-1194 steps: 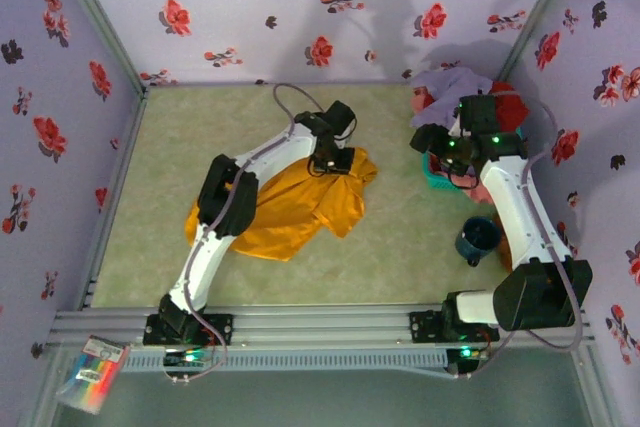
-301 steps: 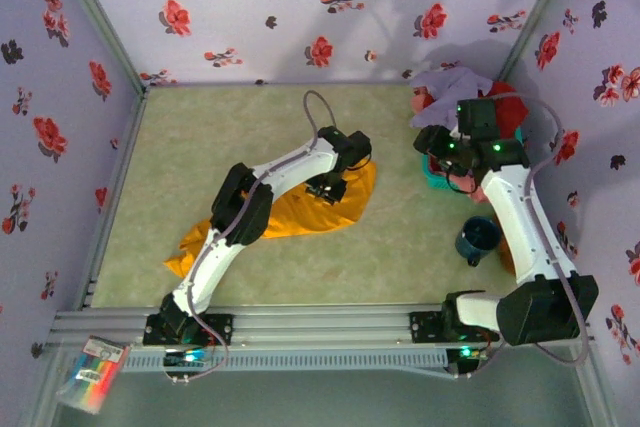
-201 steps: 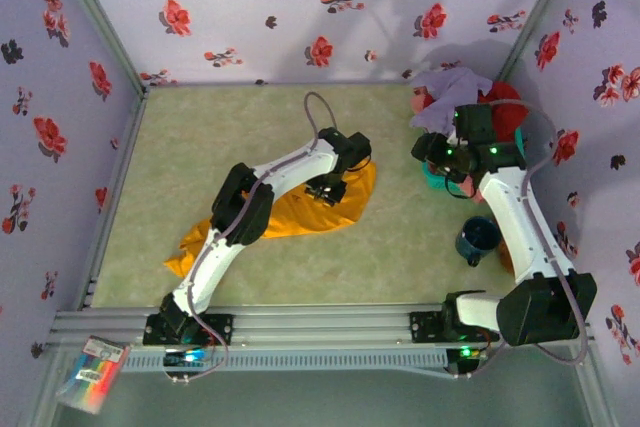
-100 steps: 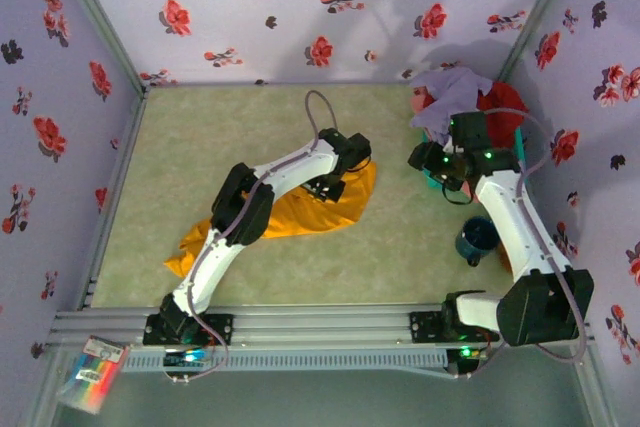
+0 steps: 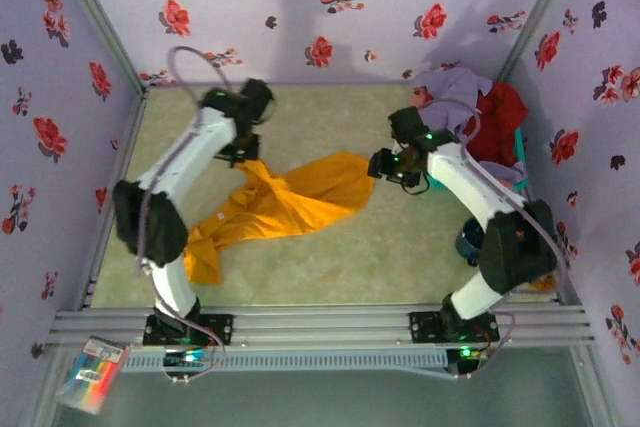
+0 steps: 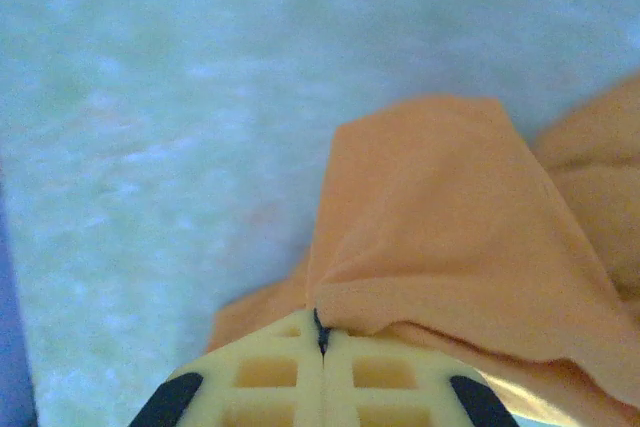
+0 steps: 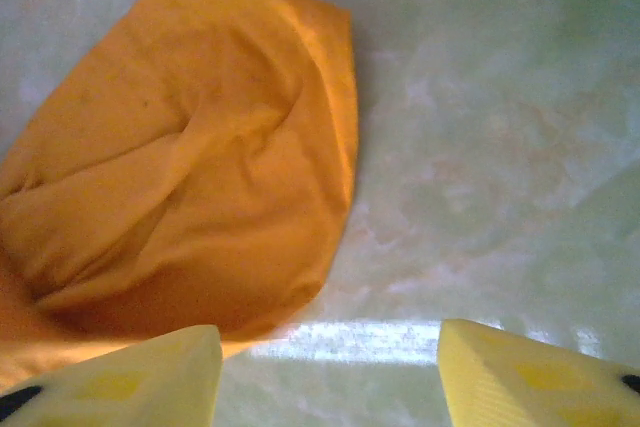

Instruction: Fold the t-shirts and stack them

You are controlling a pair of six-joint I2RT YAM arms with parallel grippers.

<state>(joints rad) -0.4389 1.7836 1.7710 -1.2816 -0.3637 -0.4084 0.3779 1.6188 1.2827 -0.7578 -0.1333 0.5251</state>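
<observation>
the table (image 5: pixel 330 117) is carrying one spread garment: the orange-yellow t-shirt (image 5: pixel 290 207) is lying crumpled across the middle, its long axis running from the near-left to the far-right. the lavender t-shirt (image 5: pixel 455 85) and the red t-shirt (image 5: pixel 497 117) are sitting heaped together in the far-right corner, well apart from the work. the left gripper (image 6: pixel 322 332) is pinching a raised fold on the shirt's far-left edge, jaws shut tight on the cloth, and in its wrist view the fabric is peaking up from that grip. the right gripper (image 7: pixel 330 347) is hovering just to the right of the shirt's far-right end, jaws standing wide with nothing between them, and in its wrist view the rounded orange end is lying ahead and to the left of the fingers. judgement: the shirt is being stretched flat before folding. the coming move is turning on that far-right end, which the right arm is much nearer to. the claw needs to travel left along the long axis and close on the hem.
</observation>
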